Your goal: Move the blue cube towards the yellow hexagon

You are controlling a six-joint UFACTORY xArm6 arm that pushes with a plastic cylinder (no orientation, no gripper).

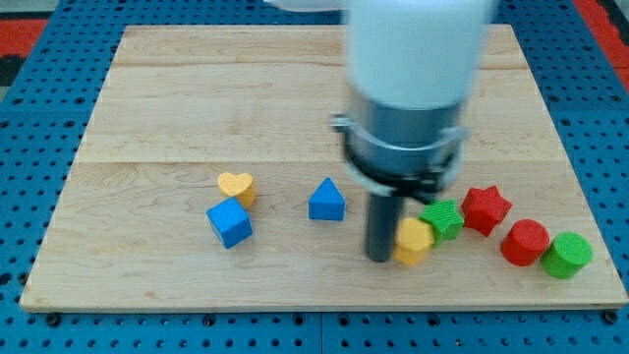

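The blue cube (230,222) sits at the view's lower left of the wooden board, just below a yellow heart (236,186). The yellow hexagon (414,241) lies at the lower middle right. My tip (379,258) is down on the board, touching or almost touching the hexagon's left side. The blue cube is well to the tip's left, apart from it. A blue triangle (326,201) lies between the cube and the rod.
A green block (443,218) touches the hexagon's upper right. A red star (486,209), a red cylinder (525,242) and a green cylinder (567,255) line up to the right. The board's bottom edge (314,307) runs close below.
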